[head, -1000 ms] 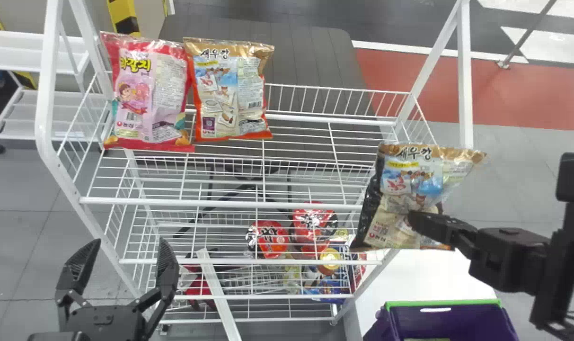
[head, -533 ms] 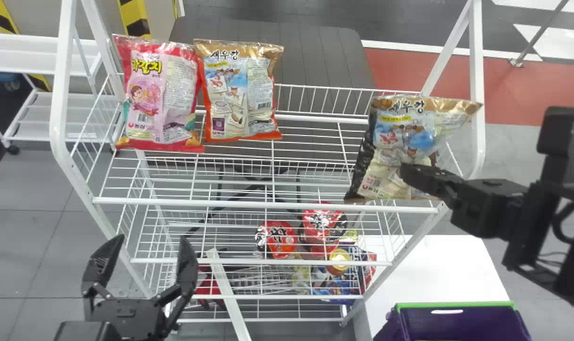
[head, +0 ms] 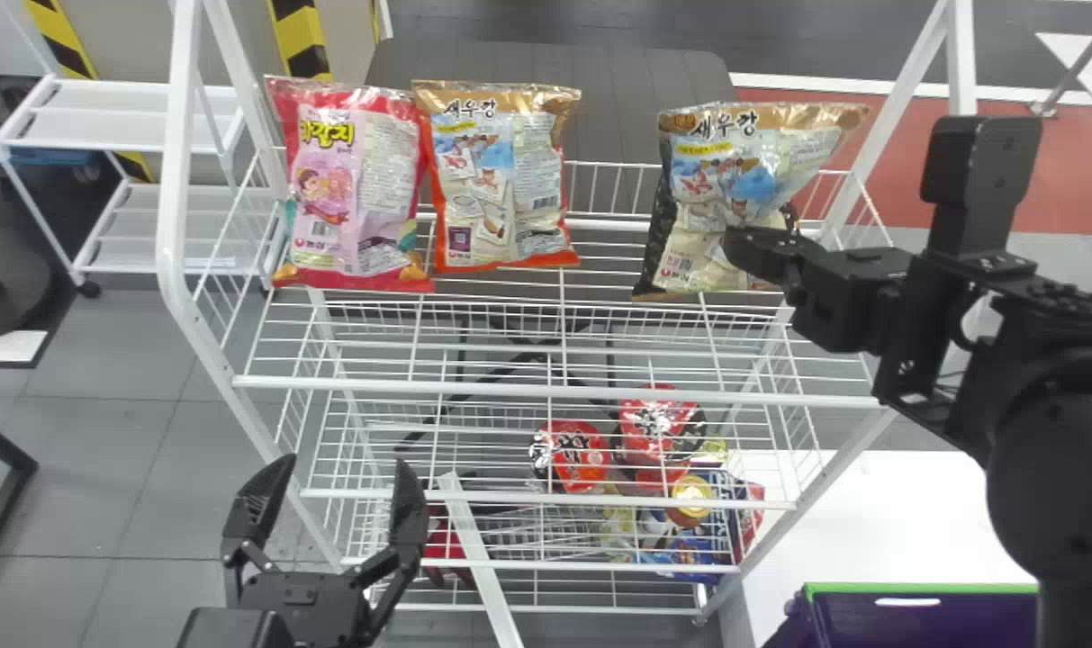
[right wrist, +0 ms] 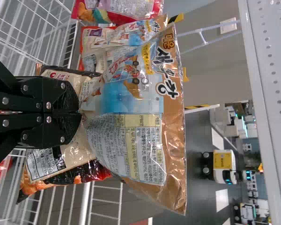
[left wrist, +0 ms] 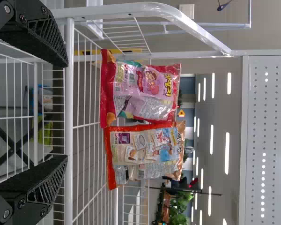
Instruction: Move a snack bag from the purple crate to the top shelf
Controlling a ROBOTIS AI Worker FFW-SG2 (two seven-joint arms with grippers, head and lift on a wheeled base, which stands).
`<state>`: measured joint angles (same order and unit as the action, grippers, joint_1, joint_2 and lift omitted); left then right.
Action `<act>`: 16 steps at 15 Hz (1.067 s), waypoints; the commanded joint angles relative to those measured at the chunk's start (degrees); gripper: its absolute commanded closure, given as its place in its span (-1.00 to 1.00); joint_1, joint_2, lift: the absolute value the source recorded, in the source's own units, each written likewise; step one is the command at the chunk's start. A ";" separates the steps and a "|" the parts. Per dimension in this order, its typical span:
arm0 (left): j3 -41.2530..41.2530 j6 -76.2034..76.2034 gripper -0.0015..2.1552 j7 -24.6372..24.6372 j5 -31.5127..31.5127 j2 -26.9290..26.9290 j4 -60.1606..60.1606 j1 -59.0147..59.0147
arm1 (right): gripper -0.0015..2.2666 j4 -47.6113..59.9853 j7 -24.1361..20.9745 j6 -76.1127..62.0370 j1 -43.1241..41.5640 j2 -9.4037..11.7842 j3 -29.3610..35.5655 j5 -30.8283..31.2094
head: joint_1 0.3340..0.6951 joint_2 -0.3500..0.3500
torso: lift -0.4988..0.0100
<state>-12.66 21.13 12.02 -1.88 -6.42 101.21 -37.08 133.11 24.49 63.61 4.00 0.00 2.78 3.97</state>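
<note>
My right gripper point(head: 762, 247) is shut on a tan and black snack bag point(head: 721, 193), held upright over the right part of the top shelf point(head: 546, 391). In the right wrist view, the gripper point(right wrist: 79, 112) pinches the front of the snack bag point(right wrist: 131, 101), whose film creases around the fingertips. My left gripper point(head: 347, 490) stays parked, open and holding nothing, in front of the rack's lower left. The left wrist view has the gripper point(left wrist: 65, 112) with its fingers wide apart. Part of the purple crate point(head: 933, 621) lies at the bottom right.
A pink snack bag point(head: 352, 184) and an orange snack bag point(head: 500, 180) stand side by side at the top shelf's left. Red packs point(head: 658, 432) lie lower in the rack. White side posts point(head: 175, 180) rise at the shelf's ends. A white table point(head: 897, 513) supports the crate.
The right gripper has carried the snack bag up and leftward in the head view, from beside the rack to over the top shelf. The whole scene has shifted rightward in that view.
</note>
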 commanded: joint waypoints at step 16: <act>0.70 0.71 -0.88 -0.16 0.48 -0.26 -2.95 1.66 | 0.60 -30.99 -7.09 -26.03 -10.15 -0.05 -4.98 -2.83 | 1.00 0.08 | 0.96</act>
<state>-11.95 21.82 11.90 -1.52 -6.71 98.66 -35.75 104.12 17.60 39.04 -5.54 0.00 -1.88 1.03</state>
